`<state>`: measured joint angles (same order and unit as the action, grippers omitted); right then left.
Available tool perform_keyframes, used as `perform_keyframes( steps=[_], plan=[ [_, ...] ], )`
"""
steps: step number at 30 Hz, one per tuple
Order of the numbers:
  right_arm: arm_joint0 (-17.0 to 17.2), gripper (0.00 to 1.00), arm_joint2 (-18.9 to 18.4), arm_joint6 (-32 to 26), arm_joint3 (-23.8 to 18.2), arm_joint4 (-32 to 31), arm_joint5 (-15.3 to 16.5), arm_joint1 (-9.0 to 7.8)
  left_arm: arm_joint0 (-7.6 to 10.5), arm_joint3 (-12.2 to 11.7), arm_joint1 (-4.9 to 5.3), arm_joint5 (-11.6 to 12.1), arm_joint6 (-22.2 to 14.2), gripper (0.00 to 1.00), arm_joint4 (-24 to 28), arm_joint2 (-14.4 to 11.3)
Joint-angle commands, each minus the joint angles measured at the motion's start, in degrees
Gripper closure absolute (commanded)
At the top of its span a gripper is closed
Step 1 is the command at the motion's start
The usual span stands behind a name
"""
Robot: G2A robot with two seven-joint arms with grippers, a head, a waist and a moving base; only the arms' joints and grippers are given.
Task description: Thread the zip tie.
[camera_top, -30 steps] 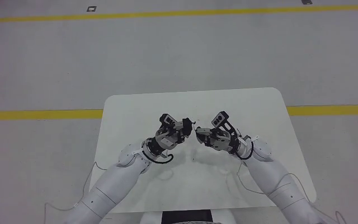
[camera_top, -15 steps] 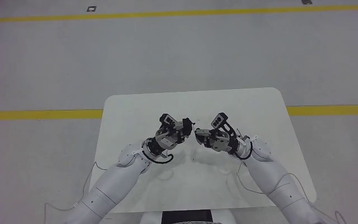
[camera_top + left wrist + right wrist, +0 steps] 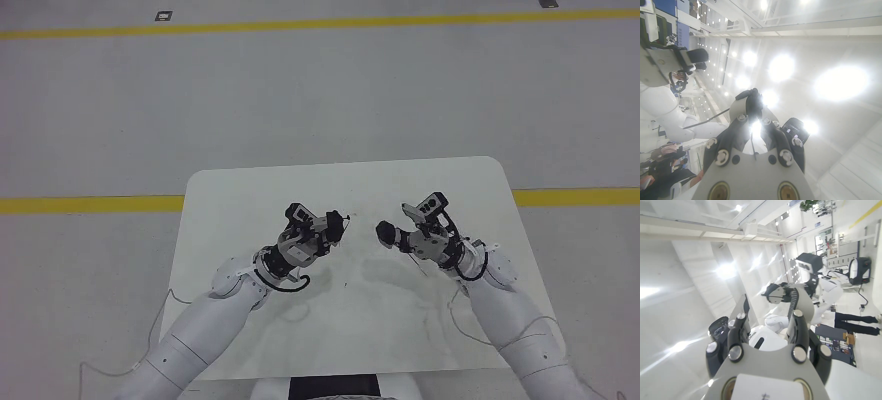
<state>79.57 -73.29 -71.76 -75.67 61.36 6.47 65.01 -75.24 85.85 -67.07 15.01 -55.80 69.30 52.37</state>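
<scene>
The left gripper [image 3: 330, 226] hangs above the table [image 3: 250, 200], just left of its middle and somewhat nearer the far edge than the near one. Its fingers [image 3: 740, 106] are closed tight, with no gap showing between the tips. They pinch the zip tie [image 3: 706, 118], a thin black strap. In the left wrist view a small black lump sits clamped at the fingertips. From there the strap runs out straight to one side, free in the air and touching nothing else. A second thin dark line runs down between the fingers toward the palm; whether it belongs to the zip tie I cannot tell. From above, the zip tie is a small dark tip poking out of the gripper toward the right one, with a thin line bending back toward the near edge.

The right gripper [image 3: 388, 236] is also off the table, just right of its middle and level with the left one. A clear gap of bare table shows between the two. Its tips point toward the left gripper. In the right wrist view its fingers [image 3: 800, 306] stand well apart, one flat pad on each side, and nothing lies between them. Past the gap, farther off, the left gripper shows with its dark closed tips. The two grippers do not touch, and the strap does not reach the right one.
</scene>
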Motion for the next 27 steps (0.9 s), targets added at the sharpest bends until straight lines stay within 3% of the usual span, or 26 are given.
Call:
perform_keyframes(
  steps=[1,8,11,18,20,21,27],
  plan=[
    [1.0,0.00,-2.7,-3.2,-1.1,3.3,0.3,-0.28,0.00,0.0,0.00,0.0,0.0,1.00,0.0,0.0],
    [3.7,0.00,-8.3,-7.9,-5.6,10.9,0.3,-0.60,0.00,0.0,0.00,0.0,0.0,1.00,0.0,0.0],
    [4.5,0.00,-9.1,-7.9,-7.5,12.2,0.1,-0.57,-0.59,2.3,-0.21,-1.5,-0.6,1.00,2.4,-0.2],
    [5.1,0.00,-8.4,-7.9,-9.6,12.9,-0.1,-0.30,-1.36,4.3,-0.64,-5.7,-7.7,1.00,10.1,0.4],
    [5.1,0.00,-8.2,-7.9,-9.8,12.8,-0.2,-0.28,-1.55,4.4,-0.72,-6.6,-8.1,1.00,10.9,0.5],
    [5.1,0.00,-8.2,-7.9,-9.8,12.8,-0.2,-0.28,-1.79,4.0,-0.77,-8.2,-7.6,1.00,12.3,0.4],
    [5.1,0.00,-8.2,-7.9,-9.8,12.8,-0.2,-0.28,-1.79,4.0,-0.77,-8.2,-7.6,1.00,12.3,0.4]
  ],
)
